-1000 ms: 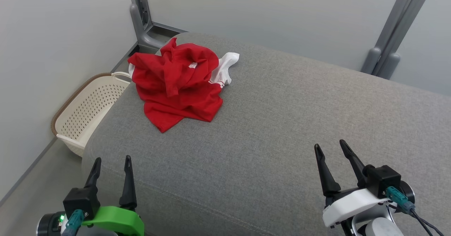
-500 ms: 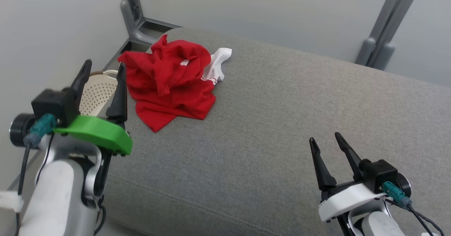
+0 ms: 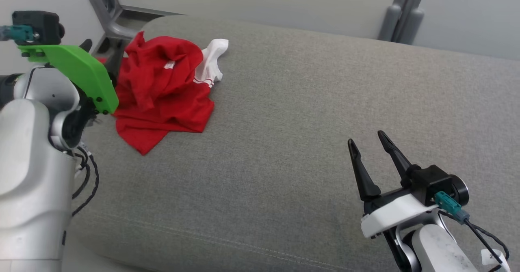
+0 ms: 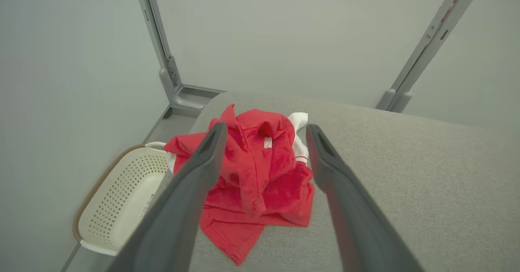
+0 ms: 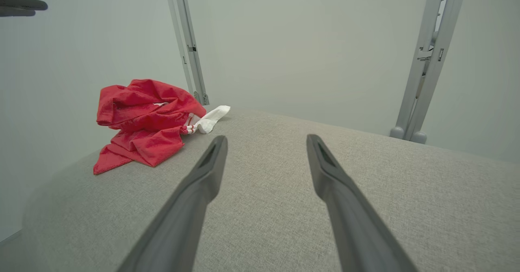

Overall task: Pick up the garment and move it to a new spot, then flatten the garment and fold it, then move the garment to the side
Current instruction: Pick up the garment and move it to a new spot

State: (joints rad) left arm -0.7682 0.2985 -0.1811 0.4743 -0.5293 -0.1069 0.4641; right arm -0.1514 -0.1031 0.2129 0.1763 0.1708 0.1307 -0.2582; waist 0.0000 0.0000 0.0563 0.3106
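Garment (image 3: 162,89) status: red cloth with a white part, crumpled in a heap at the far left corner of the grey couch cushion (image 3: 284,150). The fabric is bunched in overlapping folds. No layer lies flat, and one corner points toward the near edge.

Left hand (image 4: 265,129): fingers spread wide with nothing between them. It hangs above the near left side of the heap and points toward it. No contact with the cloth can be seen.

Right hand (image 3: 366,138): fingers spread wide and empty, over the near right part of the cushion, well apart from the garment.

Progress assessment:
1. Pick-up: not yet done. The left hand appears to be in the approach stage.
2. Move to a new spot: outstanding. The bare middle of the cushion looks like suitable room.
3. Flatten and fold: outstanding.
4. Move to the side: outstanding.

Caution: a pale basket (image 4: 122,191) stands on the floor just left of the cushion, close to the heap. A loose grasp near that edge could let cloth slide off.
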